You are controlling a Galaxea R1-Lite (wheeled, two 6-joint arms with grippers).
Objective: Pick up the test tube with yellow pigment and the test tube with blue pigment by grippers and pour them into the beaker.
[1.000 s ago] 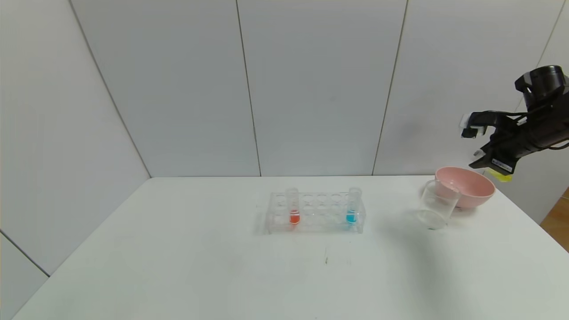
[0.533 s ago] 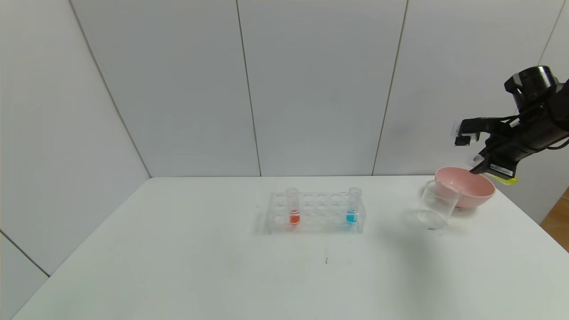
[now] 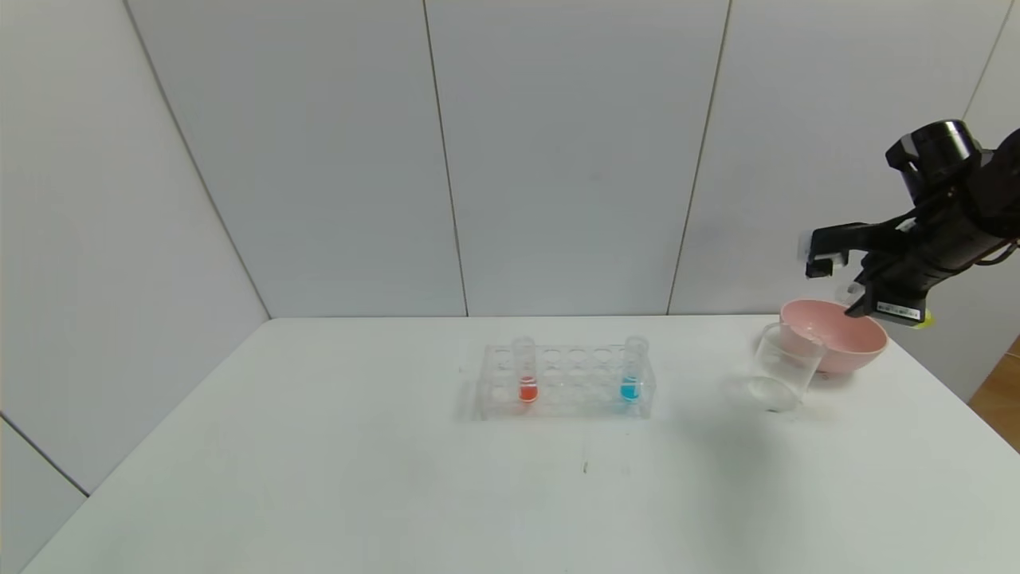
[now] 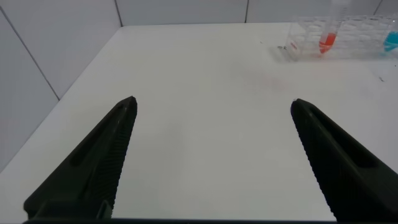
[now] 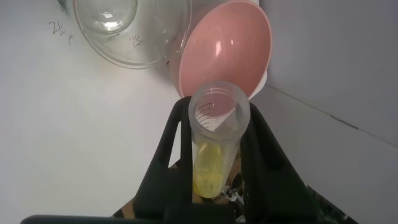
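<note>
1. The right gripper (image 3: 853, 291) has been travelling leftward and slightly lower over the past second, and is now hanging over the near rim of the pink bowl (image 3: 865, 344), drawing closer to the beaker (image 3: 785, 367).
2. Its fingers are clamping together on the test tube with yellow pigment (image 5: 214, 143); in the right wrist view the tube's open mouth is pointing away from the wrist, with yellow liquid sitting at the closed end between the fingers.
3. Judging from this shift, the arm is carrying the yellow tube toward a pour; the beaker is sitting below and ahead of the gripper, touching or just beside the bowl, and looks clear of any coloured liquid.
4. The test tube with blue pigment (image 3: 632, 368) is standing upright in the clear tube rack (image 3: 567, 383), well apart from the right gripper, off to its left, so that half of the task is not yet begun.
5. The left gripper (image 4: 211, 155) is hovering low over the white table (image 3: 398, 478) with its fingers spread apart, holding nothing; the rack is lying far ahead of it.
6. Counting: three tubes (one yellow, one blue, one orange-red tube (image 3: 525, 371) in the rack), one rack, one beaker, one bowl, two grippers.
</note>
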